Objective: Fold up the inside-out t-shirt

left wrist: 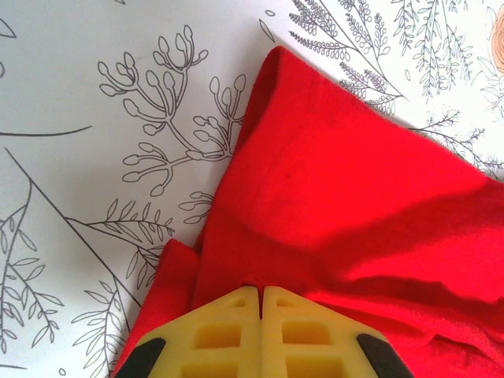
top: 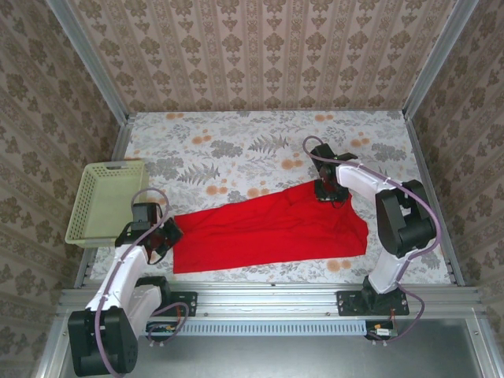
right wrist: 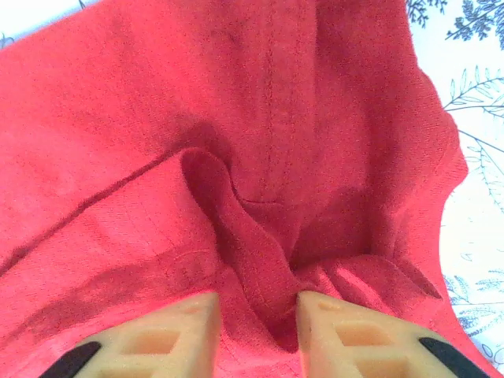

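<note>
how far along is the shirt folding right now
Early. Done: the t-shirt lies stretched out fairly flat on the table, with no compact fold showing. In hand: the left pincer is shut on its left corner, and the right pincer is closing around a ridge of cloth in the upper right part. Left: seemingly all the actual folding.

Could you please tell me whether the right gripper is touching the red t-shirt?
Touching. The right wrist view shows a raised fold of the t-shirt bunched between the right gripper, pressed against both fingers.
</note>
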`<act>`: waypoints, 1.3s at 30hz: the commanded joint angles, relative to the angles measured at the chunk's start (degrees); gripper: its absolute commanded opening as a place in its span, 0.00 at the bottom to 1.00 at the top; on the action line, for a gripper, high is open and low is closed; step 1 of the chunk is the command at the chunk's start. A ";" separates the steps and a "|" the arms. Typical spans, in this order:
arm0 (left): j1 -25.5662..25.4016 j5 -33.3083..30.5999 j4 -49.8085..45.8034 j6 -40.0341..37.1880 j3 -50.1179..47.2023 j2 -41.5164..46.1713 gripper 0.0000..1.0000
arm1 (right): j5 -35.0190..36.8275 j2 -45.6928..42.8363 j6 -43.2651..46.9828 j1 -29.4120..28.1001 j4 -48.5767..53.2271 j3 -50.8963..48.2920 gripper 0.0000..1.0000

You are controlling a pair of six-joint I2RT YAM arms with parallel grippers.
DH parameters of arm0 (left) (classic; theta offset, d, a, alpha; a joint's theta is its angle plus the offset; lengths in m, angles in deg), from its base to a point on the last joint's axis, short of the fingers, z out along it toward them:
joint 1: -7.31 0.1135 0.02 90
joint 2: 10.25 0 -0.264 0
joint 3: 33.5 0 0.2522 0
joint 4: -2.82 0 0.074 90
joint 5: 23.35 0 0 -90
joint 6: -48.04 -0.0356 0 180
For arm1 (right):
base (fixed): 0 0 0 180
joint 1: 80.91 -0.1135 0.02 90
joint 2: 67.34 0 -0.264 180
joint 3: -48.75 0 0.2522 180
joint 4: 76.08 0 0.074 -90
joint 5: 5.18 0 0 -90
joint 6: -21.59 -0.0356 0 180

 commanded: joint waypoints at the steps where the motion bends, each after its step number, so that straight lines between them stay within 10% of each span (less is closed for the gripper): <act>1: -0.52 -0.35 0.41 -1.32 1.65 -0.03 0.01 | 0.17 0.32 0.39 -0.27 0.54 -0.36 0.27; 18: -0.56 -0.88 0.84 -1.40 2.35 -1.27 0.01 | 6.65 -8.17 -0.29 -5.58 6.64 1.14 0.04; 28: -0.61 -1.31 1.28 -1.26 2.77 -1.41 0.01 | 4.91 -12.20 -5.79 -23.43 8.03 -0.19 0.01; 33: -0.63 -1.13 1.67 -1.49 3.13 -2.34 0.01 | 3.49 -9.45 -8.76 -31.68 8.88 -1.37 0.20; 39: -0.69 -1.31 1.46 -1.80 3.71 -2.64 0.01 | 3.18 -14.53 -6.30 -27.92 9.58 -1.22 0.39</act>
